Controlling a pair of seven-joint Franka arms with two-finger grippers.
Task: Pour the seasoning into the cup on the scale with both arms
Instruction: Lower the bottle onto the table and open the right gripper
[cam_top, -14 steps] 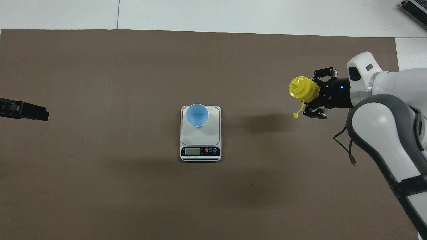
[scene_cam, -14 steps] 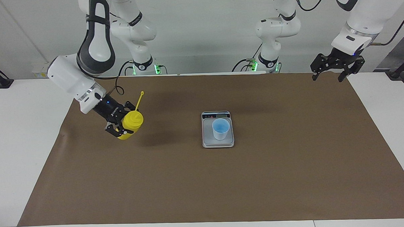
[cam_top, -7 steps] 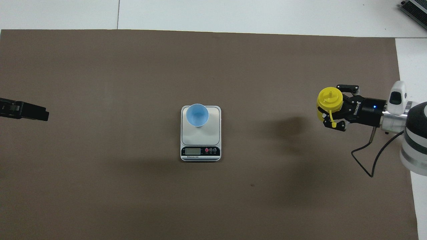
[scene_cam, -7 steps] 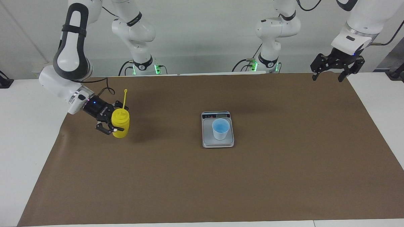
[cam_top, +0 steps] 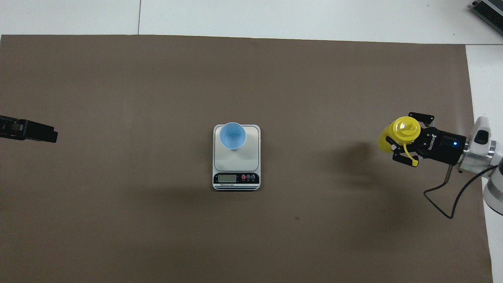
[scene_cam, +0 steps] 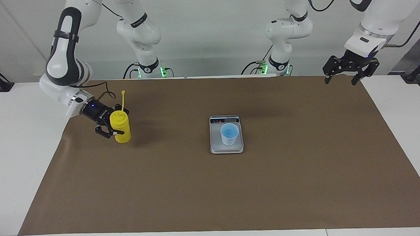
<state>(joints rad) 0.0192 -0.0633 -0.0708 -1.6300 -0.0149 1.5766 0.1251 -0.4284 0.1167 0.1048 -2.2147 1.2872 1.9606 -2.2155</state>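
**Yellow bottle gripped at the right arm's end, cup sat on the scale**

The right arm's black two-finger gripper (scene_cam: 109, 127) is seen clamped around the bright yellow plastic squeeze bottle (scene_cam: 121, 129); the bottle is held upright, with its base at or just above the brown paper mat (scene_cam: 212, 187) (contact can't really be made out), toward the right arm's end of the table; the thin yellow tethered cap strap (scene_cam: 123, 99) is stuck up above the cone nozzle.

Well apart from that, near the middle of the mat, the flat rectangular silver-grey digital kitchen scale (scene_cam: 213, 142) is laid with its dark display strip along the edge nearer the robots; the small light blue tapered plastic cup (scene_cam: 229, 134) is stood upright on the grey weighing plate, brighter blue inside.

The left arm's black two-finger gripper (scene_cam: 341, 77) is parked in the air over the middle of the mat's edge at the left arm's end, fingers spread wide, nothing held; that arm is just left waiting.
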